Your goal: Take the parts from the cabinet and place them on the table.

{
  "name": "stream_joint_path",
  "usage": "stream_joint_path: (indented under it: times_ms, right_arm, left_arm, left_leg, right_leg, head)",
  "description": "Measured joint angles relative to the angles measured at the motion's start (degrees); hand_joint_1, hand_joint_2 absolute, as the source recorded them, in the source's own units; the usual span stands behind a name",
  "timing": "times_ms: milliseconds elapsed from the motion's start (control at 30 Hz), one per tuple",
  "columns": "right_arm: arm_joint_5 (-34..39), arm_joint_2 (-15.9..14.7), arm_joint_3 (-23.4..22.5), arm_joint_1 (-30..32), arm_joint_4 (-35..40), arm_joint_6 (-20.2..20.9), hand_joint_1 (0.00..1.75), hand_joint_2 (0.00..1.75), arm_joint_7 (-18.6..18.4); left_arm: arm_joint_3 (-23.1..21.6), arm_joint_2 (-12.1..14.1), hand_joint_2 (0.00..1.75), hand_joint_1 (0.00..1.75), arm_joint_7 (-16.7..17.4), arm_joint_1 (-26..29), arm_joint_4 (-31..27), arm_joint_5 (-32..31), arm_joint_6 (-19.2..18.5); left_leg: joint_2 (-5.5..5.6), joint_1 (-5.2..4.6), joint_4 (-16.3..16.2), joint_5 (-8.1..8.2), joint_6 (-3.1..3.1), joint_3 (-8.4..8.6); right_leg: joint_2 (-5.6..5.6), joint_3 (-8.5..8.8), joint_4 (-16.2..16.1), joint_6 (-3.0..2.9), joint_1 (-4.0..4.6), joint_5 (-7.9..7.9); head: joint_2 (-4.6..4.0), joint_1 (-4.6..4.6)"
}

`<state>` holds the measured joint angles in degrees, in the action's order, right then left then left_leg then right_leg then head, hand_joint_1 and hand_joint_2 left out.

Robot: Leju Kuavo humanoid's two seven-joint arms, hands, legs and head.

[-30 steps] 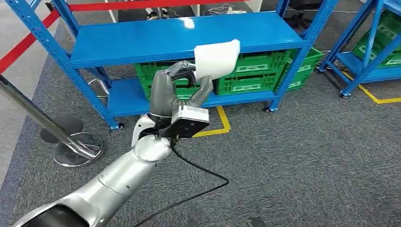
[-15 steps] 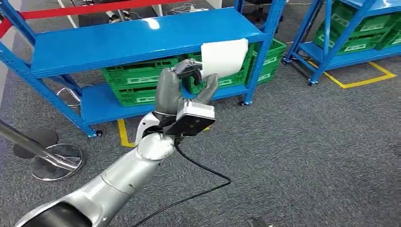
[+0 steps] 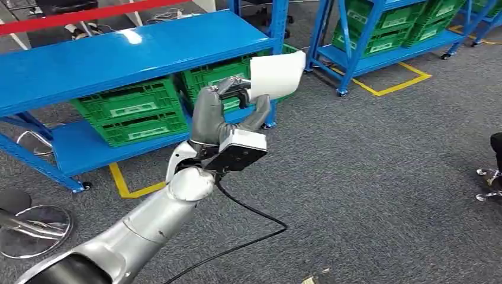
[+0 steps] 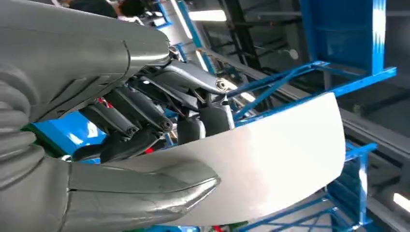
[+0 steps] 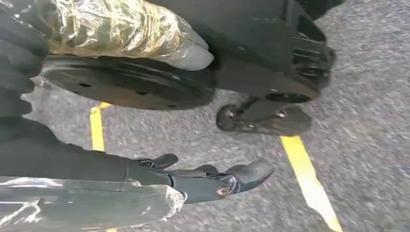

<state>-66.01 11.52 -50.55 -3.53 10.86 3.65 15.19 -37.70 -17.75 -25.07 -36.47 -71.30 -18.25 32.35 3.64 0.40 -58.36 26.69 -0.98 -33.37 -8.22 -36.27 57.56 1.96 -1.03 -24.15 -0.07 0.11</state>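
The part (image 3: 277, 76) is held raised by the left robot hand (image 3: 228, 115), before the shelf rack (image 3: 130, 50); crates (image 3: 133, 109) are stowed under its top shelf.

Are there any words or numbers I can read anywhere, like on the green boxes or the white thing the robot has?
No text can be read anywhere.
Green crates: pale label patches on their fronts, too small and blurred to read.
White part held in the left hand: plain, no writing visible.
Blue shelf: no label.
Yellow floor lines: markings only, not letters.
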Motion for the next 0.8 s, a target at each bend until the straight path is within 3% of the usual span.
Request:
stream_joint_path:
  times_ms: [33, 67, 100, 167, 200, 233, 267, 333, 367, 400, 433, 500, 533, 567, 600, 667, 700, 733, 767, 800]
  right_arm:
    - [0.02, -0.22, 0.00, 0.03, 0.00, 0.00, 0.00, 1.75, 0.02]
    - [0.02, -0.22, 0.00, 0.10, 0.00, 0.06, 0.00, 1.75, 0.07]
    - [0.02, -0.22, 0.00, -0.04, 0.00, 0.11, 0.00, 1.75, 0.09]
    - [0.02, -0.24, 0.00, -0.34, 0.00, 0.17, 0.00, 1.75, 0.18]
    - [0.05, -0.24, 0.00, -0.32, 0.00, 0.24, 0.00, 1.75, 0.24]
    - [0.09, -0.24, -0.02, -0.29, 0.00, 0.33, 0.00, 1.75, 0.29]
    - [0.07, -0.31, -0.02, -0.29, 0.00, 0.35, 0.00, 1.75, 0.29]
    - [0.09, -0.46, -0.02, -0.20, 0.00, 0.37, 0.00, 1.75, 0.31]
    - [0.09, -0.50, -0.02, -0.29, 0.00, 0.37, 0.00, 1.75, 0.31]
    - [0.09, -0.50, 0.00, -0.44, 0.00, 0.39, 0.00, 1.75, 0.35]
    - [0.09, -0.50, 0.00, -0.50, 0.00, 0.39, 0.00, 1.75, 0.35]
    - [0.09, -0.50, -0.02, -0.29, 0.00, 0.39, 0.00, 1.75, 0.33]
    - [0.09, -0.52, -0.02, -0.23, 0.00, 0.39, 0.00, 1.75, 0.33]
    - [0.09, -0.52, -0.02, -0.08, 0.00, 0.39, 0.00, 1.75, 0.33]
    - [0.13, -0.52, -0.02, -0.16, 0.00, 0.42, 0.00, 1.75, 0.35]
    - [0.20, -0.52, -0.02, -0.46, 0.00, 0.55, 0.00, 1.75, 0.39]
    - [0.22, -0.52, -0.02, -0.43, 0.00, 0.57, 0.00, 1.75, 0.39]
    - [0.22, -0.52, -0.05, -0.29, 0.00, 0.57, 0.00, 1.75, 0.39]
    - [0.24, -0.55, -0.05, -0.17, 0.00, 0.57, 0.00, 1.75, 0.42]
    - [0.24, -0.55, -0.07, -0.14, 0.00, 0.57, 0.00, 1.75, 0.42]
  left_arm:
    - [0.02, -0.22, 1.75, 1.75, 0.00, -0.04, -0.02, -0.02, -0.11]
    - [0.02, -0.35, 1.75, 1.75, -0.02, -0.06, -0.04, -0.09, -0.20]
    - [0.02, -0.35, 1.75, 1.75, -0.02, -0.13, -0.09, -0.20, -0.28]
    - [0.04, -0.20, 1.75, 1.75, -0.02, 0.04, -0.07, -0.17, -0.37]
    - [0.04, -0.20, 1.75, 1.75, 0.00, 0.11, -0.07, -0.17, -0.46]
    - [0.00, -0.22, 1.75, 1.75, 0.00, 0.20, -0.07, -0.17, -0.55]
    - [-0.02, -0.24, 1.75, 1.75, 0.00, 0.19, -0.07, -0.17, -0.55]
    - [0.00, -0.37, 1.75, 1.75, 0.00, 0.16, -0.13, -0.17, -0.53]
    - [0.00, -0.41, 1.75, 1.75, 0.00, 0.12, -0.18, -0.17, -0.52]
    - [0.00, -0.41, 1.75, 1.75, 0.00, -0.01, -0.18, -0.17, -0.52]
    - [-0.02, -0.41, 1.75, 1.75, 0.02, 0.00, -0.18, -0.17, -0.55]
    - [-0.09, -0.52, 1.75, 1.75, 0.00, 0.00, -0.18, -0.22, -0.52]
    - [-0.07, -0.66, 1.75, 1.75, 0.02, -0.06, -0.22, -0.22, -0.52]
    - [-0.07, -0.65, 1.75, 1.75, 0.00, -0.13, -0.29, -0.22, -0.52]
    - [-0.11, -0.55, 1.75, 1.75, -0.02, -0.15, -0.48, -0.31, -0.55]
    - [-0.09, -0.20, 1.75, 1.75, 0.11, -0.01, -0.48, -0.31, -0.57]
    - [-0.04, 0.02, 1.75, 1.75, 0.28, 0.06, -0.46, -0.31, -0.63]
    - [-0.04, 0.09, 1.75, 1.75, 0.35, 0.15, -0.46, -0.31, -0.77]
    - [-0.07, 0.11, 1.75, 1.75, 0.44, 0.16, -0.46, -0.31, -0.83]
    - [-0.09, 0.09, 1.75, 1.75, 0.57, 0.12, -0.48, -0.33, -1.03]
  left_leg:
    - [-0.95, 0.54, 0.65, -0.44, -0.50, 0.22]
    - [-1.74, 0.45, 0.77, -0.51, -0.79, 0.34]
    - [-2.39, 0.38, 0.76, -0.45, -0.98, 0.33]
    - [-4.28, 0.18, 0.75, -0.33, -1.16, 0.28]
    - [-5.15, 0.15, 0.72, -0.30, -1.15, 0.24]
    - [-5.93, 0.14, 0.72, -0.25, -1.12, 0.26]
    - [-6.66, 0.13, 0.68, -0.13, -1.03, 0.31]
    - [-7.89, 0.12, 0.67, 0.16, -0.74, 0.64]
    - [-8.39, -0.04, 0.66, 0.36, -0.43, 0.84]
    - [-8.81, -0.69, 0.43, 0.54, -0.13, 0.68]
    - [-9.22, -0.72, 0.42, 0.49, -0.04, 0.73]
    - [-10.61, -0.70, 0.51, 0.50, 0.22, 0.96]
    - [-10.92, -0.59, 0.47, 0.98, 0.73, 1.05]
    - [-8.68, -0.34, -0.16, 1.72, 1.08, 0.95]
    - [-5.77, -0.14, -3.30, 3.98, 1.17, -0.29]
    - [-4.24, -0.07, -12.55, 8.32, 1.28, -4.42]
    - [-4.09, -0.09, -16.10, 9.32, 1.28, -6.23]
    - [-4.06, -0.09, -17.10, 8.84, 1.20, -6.92]
    - [-4.03, -0.09, -15.70, 7.11, 1.07, -6.48]
    - [-3.85, -0.07, -12.09, 4.40, 0.87, -4.92]
  right_leg:
    - [0.73, -0.50, 0.19, 0.09, 0.05, -0.20]
    - [4.65, -1.26, 1.60, 0.31, 0.57, -1.32]
    - [6.49, -2.82, 4.86, 0.52, 0.43, -3.16]
    - [7.80, -7.38, 14.26, 0.96, 0.26, -7.21]
    - [7.94, -8.83, 17.31, 1.14, 0.26, -8.03]
    - [8.04, -8.74, 17.38, 1.21, 0.25, -7.45]
    - [8.23, -7.25, 14.83, 1.18, 0.26, -5.73]
    - [9.85, -1.44, 4.81, 0.91, 0.34, -1.36]
    - [12.88, 0.76, 0.48, 0.74, 0.71, -1.36]
    - [14.06, 1.54, -0.05, -0.01, 1.30, -1.54]
    - [12.81, 1.31, 0.12, -0.53, 1.27, -1.41]
    - [11.51, 0.91, 0.31, -0.90, 1.33, -1.37]
    - [10.70, 1.11, -0.04, -1.38, 1.03, -1.11]
    - [10.17, 1.16, -0.15, -1.59, 0.82, -0.97]
    - [9.34, 1.14, -0.15, -1.82, 0.71, -0.94]
    - [7.68, 1.14, -0.14, -2.15, 0.70, -0.91]
    - [6.82, 1.15, -0.10, -2.16, 0.75, -0.91]
    - [5.95, 1.16, -0.05, -2.16, 0.77, -0.90]
    - [5.10, 1.17, 0.05, -2.16, 0.77, -0.90]
    - [4.20, 1.20, 0.13, -2.14, 0.76, -0.90]
  head:
    - [0.00, -0.04]
    - [0.00, 0.50]
    - [0.00, 0.92]
    - [0.00, 0.79]
    - [0.00, 0.92]
    - [0.00, 0.85]
    - [0.00, 0.90]
    - [0.00, 0.88]
    - [0.00, 0.88]
    - [0.00, 0.88]
    - [0.00, 0.72]
    - [0.00, 0.81]
    - [0.00, 0.79]
    - [0.00, 0.81]
    - [0.00, 0.60]
    - [0.00, 0.59]
    - [0.00, 0.55]
    - [0.00, 0.64]
    - [0.00, 0.59]
    - [0.00, 0.62]
